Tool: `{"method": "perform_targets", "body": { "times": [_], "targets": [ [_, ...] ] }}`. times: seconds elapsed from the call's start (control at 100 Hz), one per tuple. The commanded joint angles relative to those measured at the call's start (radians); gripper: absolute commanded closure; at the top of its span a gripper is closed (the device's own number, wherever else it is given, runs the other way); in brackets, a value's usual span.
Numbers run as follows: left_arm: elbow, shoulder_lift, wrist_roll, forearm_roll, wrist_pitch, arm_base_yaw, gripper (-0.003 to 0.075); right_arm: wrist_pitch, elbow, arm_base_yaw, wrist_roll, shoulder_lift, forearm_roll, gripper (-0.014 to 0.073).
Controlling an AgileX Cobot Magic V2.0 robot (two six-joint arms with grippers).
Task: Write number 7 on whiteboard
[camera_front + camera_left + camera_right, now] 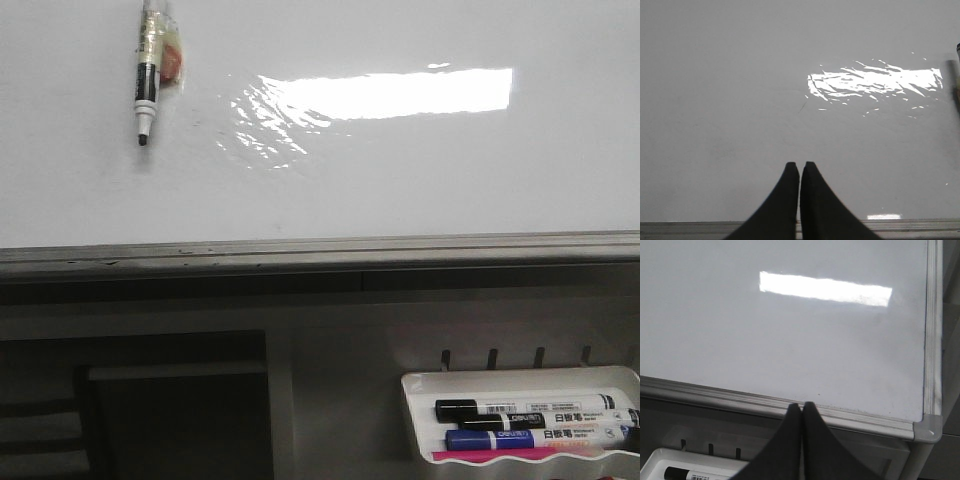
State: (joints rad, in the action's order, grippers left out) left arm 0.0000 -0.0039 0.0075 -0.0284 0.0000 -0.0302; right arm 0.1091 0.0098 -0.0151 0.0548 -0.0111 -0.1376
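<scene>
The whiteboard [400, 180] fills the upper front view, glossy white with a bright glare patch. The number 7 is not in view on it. A black-tipped marker [147, 80] hangs uncapped at the board's upper left, tip down, with tape and a reddish scrap beside it. In the left wrist view my left gripper [800, 164] is shut with nothing in it, over the bare whiteboard [740, 75]. My right gripper [802, 405] is shut and holds nothing, at the lower metal edge of the whiteboard [740, 340]. Neither gripper shows in the front view.
A grey metal frame strip [300, 250] runs along the board's lower edge, with a corner cap [927, 430] at the right. Below to the right, a white tray [520, 378] holds a black marker [520, 410] and a blue marker [530, 438]. A faint thin scratch [803, 106] marks the board.
</scene>
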Motion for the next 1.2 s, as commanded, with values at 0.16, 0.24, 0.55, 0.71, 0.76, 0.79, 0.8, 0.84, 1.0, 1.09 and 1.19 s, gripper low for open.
{"method": "perform_targets", "body": {
  "times": [0.16, 0.24, 0.55, 0.71, 0.76, 0.79, 0.8, 0.84, 1.0, 1.09, 1.19],
  "targets": [
    [0.036, -0.03, -0.007, -0.011, -0.069, 0.002, 0.0741, -0.084, 0.03, -0.001, 0.007, -0.019, -0.01, 0.0657],
    [0.036, -0.03, -0.007, -0.011, -0.069, 0.002, 0.0741, -0.084, 0.03, -0.001, 0.007, -0.019, -0.01, 0.0657],
    [0.036, -0.03, -0.007, -0.011, -0.069, 0.002, 0.0741, -0.084, 0.03, -0.001, 0.007, -0.019, -0.01, 0.0657],
    [0.036, -0.03, -0.007, -0.011, -0.069, 0.002, 0.0741, -0.086, 0.03, -0.001, 0.007, -0.019, -0.01, 0.0657],
    [0.036, -0.03, -0.007, -0.011, -0.069, 0.002, 0.0741, -0.094, 0.03, -0.001, 0.007, -0.019, -0.01, 0.0657],
    [0.036, -0.03, -0.007, -0.011, -0.069, 0.002, 0.0741, -0.096, 0.03, -0.001, 0.007, -0.019, -0.01, 0.0657],
    [0.036, -0.03, -0.007, -0.011, -0.069, 0.002, 0.0741, -0.096, 0.03, -0.001, 0.007, -0.019, -0.01, 0.0657],
    [0.036, -0.03, -0.007, -0.011, -0.069, 0.002, 0.0741, -0.098, 0.03, -0.001, 0.007, -0.019, -0.01, 0.0657],
    [0.036, -0.03, -0.007, -0.011, -0.069, 0.002, 0.0741, -0.1, 0.03, -0.001, 0.007, -0.019, -0.01, 0.0657],
    [0.036, -0.03, -0.007, -0.011, -0.069, 0.002, 0.0741, -0.103, 0.03, -0.001, 0.007, -0.019, -0.01, 0.0657],
    [0.036, -0.03, -0.007, -0.011, -0.069, 0.002, 0.0741, -0.109, 0.03, -0.001, 0.007, -0.019, -0.008, 0.0657]
  ]
}}
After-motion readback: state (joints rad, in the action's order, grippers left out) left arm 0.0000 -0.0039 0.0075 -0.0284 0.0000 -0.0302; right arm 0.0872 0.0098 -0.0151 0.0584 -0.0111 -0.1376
